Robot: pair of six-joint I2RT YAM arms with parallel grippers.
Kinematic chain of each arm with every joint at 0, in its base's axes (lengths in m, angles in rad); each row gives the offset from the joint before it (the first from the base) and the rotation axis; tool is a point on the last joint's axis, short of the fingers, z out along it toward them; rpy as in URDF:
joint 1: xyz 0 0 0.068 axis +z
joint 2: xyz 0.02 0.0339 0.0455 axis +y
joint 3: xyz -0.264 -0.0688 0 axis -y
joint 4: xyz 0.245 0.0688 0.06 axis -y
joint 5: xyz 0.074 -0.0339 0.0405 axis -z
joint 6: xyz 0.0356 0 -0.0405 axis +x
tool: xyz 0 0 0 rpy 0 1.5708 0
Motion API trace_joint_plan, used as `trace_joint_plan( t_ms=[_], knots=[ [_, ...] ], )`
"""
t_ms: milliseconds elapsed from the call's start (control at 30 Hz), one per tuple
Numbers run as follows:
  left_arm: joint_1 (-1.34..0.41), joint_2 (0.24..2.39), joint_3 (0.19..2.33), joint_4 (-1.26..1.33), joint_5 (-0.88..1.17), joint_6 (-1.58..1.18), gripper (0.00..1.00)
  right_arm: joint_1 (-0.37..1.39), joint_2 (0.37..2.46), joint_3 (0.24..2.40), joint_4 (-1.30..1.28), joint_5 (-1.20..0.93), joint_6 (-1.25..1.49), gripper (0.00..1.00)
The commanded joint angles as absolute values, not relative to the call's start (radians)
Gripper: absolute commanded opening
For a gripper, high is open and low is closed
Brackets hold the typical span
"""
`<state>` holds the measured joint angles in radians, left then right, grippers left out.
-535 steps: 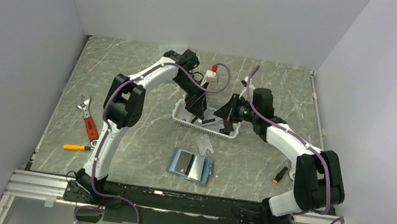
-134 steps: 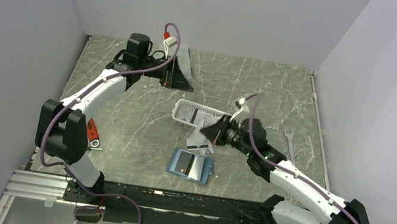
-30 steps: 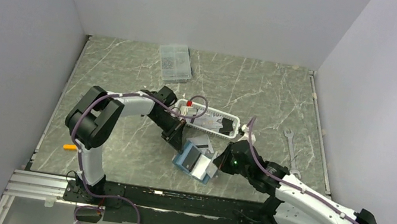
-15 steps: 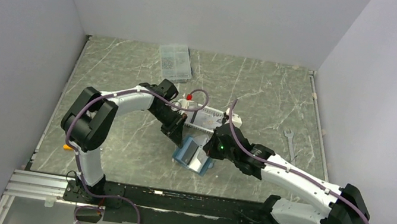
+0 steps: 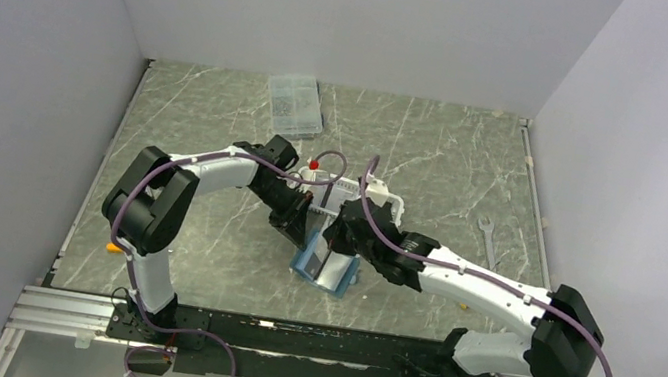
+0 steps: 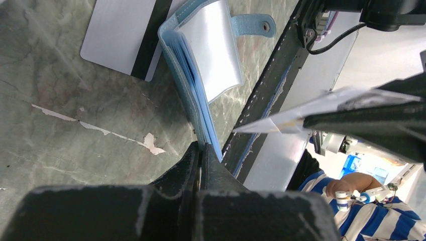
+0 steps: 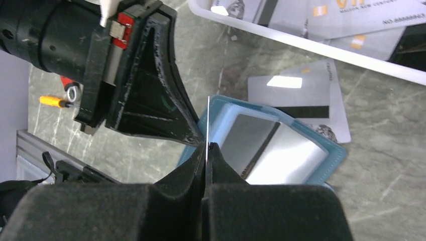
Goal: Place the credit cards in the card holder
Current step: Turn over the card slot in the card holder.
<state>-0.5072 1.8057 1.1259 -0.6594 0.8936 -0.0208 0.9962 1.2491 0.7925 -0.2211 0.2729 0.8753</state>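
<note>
card (image 6: 294,115) edge-first toward card holder (image 6: 208,50)

The card (image 7: 207,120) in the right end effector (image 7: 206,147) shows edge-on, its face hidden.

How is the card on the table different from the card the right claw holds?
The table card lies flat beside the wallet; the held card is pinched in the right gripper, up in the air. The table card shows a black stripe; the held card shows mostly its thin edge. Both are thin and pale, outside the wallet.
</note>
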Motion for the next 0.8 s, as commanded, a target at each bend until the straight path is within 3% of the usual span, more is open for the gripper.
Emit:
trace_joint_plan(
  t_ms=[0, 767],
  knots=[
    [-0.498, 1.792, 1.131, -0.640, 0.929, -0.055, 0.00, 1.021, 1.300, 0.875, -0.172, 0.321, 0.872, 0.00],
    [-0.494, 1.785, 1.121, -0.629, 0.946, -0.060, 0.00, 1.060, 1.371, 0.898, -0.255, 0.403, 0.871, 0.00]
  ],
)
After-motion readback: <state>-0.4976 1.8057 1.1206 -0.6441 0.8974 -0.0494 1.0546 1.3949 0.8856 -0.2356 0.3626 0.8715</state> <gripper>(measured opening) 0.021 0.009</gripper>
